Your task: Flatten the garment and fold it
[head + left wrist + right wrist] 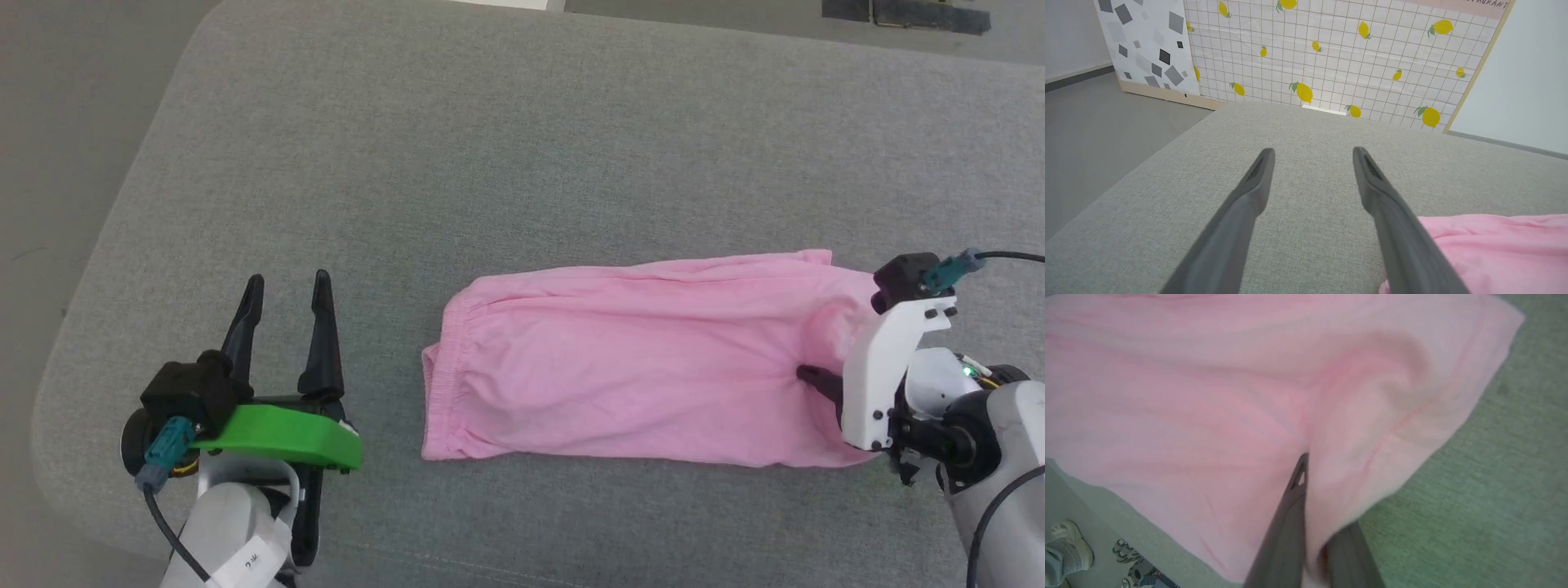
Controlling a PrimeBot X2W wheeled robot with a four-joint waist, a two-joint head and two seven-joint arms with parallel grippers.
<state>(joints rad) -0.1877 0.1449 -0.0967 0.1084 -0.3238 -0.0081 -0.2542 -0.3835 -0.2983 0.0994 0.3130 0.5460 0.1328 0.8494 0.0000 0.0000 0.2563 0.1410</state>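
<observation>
The garment [637, 359] lies spread on the grey cushion [522, 147], at about 4 o'clock from the middle of the head view. Its gathered waistband points to 9 o'clock. Its 3 o'clock end is partly covered by the right gripper [808, 376], whose own white body hides most of the fingers; one dark tip pokes out onto the cloth.

The right wrist view gives the grip closer. The two fingers are pressed together on a pinched fold of pink, one lying on top and the tip of the other buried under cloth (how deep the fold goes I cannot tell). At that view's 8 o'clock corner a shoe [1063, 543] is cut off by the edge.

The left gripper [289, 276] sits at 8 o'clock in the head view, fingers spread wide, holding nothing, apart from the waistband. Its wrist view adds a lemon-print panel [1331, 53] at 12 o'clock beyond the cushion, and a corner of pink at 4 o'clock, half behind one finger.
</observation>
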